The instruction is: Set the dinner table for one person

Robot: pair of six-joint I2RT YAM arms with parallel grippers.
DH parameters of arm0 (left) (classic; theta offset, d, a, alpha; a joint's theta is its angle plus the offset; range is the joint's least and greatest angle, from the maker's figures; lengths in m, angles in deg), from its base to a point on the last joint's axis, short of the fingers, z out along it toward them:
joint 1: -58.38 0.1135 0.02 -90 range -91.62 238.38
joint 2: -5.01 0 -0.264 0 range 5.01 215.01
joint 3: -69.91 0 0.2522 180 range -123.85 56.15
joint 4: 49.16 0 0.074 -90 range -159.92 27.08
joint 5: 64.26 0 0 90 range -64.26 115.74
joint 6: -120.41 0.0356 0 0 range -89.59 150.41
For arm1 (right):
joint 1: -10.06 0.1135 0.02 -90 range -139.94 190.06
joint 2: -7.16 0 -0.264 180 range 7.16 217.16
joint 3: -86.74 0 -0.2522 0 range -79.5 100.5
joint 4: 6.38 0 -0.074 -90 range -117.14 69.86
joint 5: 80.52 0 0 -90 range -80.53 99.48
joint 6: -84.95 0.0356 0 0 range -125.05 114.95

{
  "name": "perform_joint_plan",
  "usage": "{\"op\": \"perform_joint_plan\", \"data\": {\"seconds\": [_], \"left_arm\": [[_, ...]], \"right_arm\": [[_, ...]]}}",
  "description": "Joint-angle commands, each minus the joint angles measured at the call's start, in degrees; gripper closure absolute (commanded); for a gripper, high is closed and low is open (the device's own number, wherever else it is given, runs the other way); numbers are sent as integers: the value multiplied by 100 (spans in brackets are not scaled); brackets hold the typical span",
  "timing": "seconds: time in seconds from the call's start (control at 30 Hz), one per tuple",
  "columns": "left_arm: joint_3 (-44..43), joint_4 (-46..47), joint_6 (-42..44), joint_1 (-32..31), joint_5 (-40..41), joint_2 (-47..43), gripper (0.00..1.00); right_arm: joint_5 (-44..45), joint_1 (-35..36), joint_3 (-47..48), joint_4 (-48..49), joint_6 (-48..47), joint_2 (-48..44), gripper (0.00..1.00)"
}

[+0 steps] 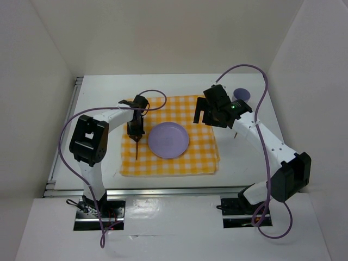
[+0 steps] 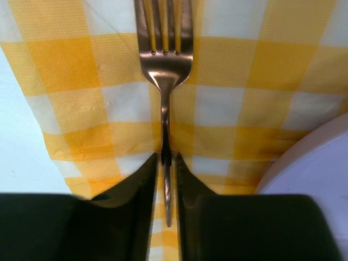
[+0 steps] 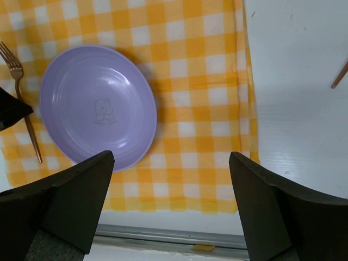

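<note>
The dinner table (image 1: pixel 98 103), a white top with a metal rail along its near edge, fills the space under both arms. On its middle lies the yellow-and-white checked cloth (image 1: pixel 201 157), and near the cloth's centre sits the purple plate (image 1: pixel 168 140), so the base of the setting looks done. The right gripper (image 1: pixel 209 115) hangs over the cloth's far right part with its fingers spread wide and nothing between them. The left gripper (image 1: pixel 136 133) is low over the cloth's left side, its jaws narrowly parted astride the handle of the fork (image 1: pixel 136 149), with a sliver of gap on each side, so it does not seem to pinch. The fork lies flat just left of the plate, tines pointing far, and seems placed. A purple cup (image 1: pixel 241 94) stands on the bare table at the far right, off the cloth, and probably needs bringing in. So does a thin copper utensil (image 3: pixel 340 76) lying right of the cloth. The right wrist view cuts that utensil off at the frame edge, so knife or spoon cannot be told. The fork's tine tips are cropped in the left wrist view.
</note>
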Motion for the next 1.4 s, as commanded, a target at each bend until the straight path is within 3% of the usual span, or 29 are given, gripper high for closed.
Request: {"op": "perform_joint_plan", "data": {"seconds": [0.0,0.13,0.43,0.63,0.77,1.03,1.2,1.37], "left_arm": [[-21,18,139,37,-143,65,60],[41,70,200,37,-274,4,30],[-362,-149,306,90,-161,-313,29],[-758,-202,674,90,234,-874,30],[-759,-62,728,142,629,-1200,30],[-759,-61,781,836,384,-1666,30],[-530,140,842,1117,384,-1904,31],[-530,141,895,1303,323,-1904,31]], "right_arm": [[135,-25,-43,2,73,-182,5],[135,-25,-96,2,73,-182,4],[302,-288,-306,-121,161,-182,1],[-505,-1798,-1114,352,-338,-305,0],[-560,-2397,-1536,871,-630,-200,0],[-911,-3759,-1222,1601,-919,1276,8],[-489,-3761,-843,1689,-1096,1961,14],[-489,-3761,-957,2312,-1096,2077,18]]}}
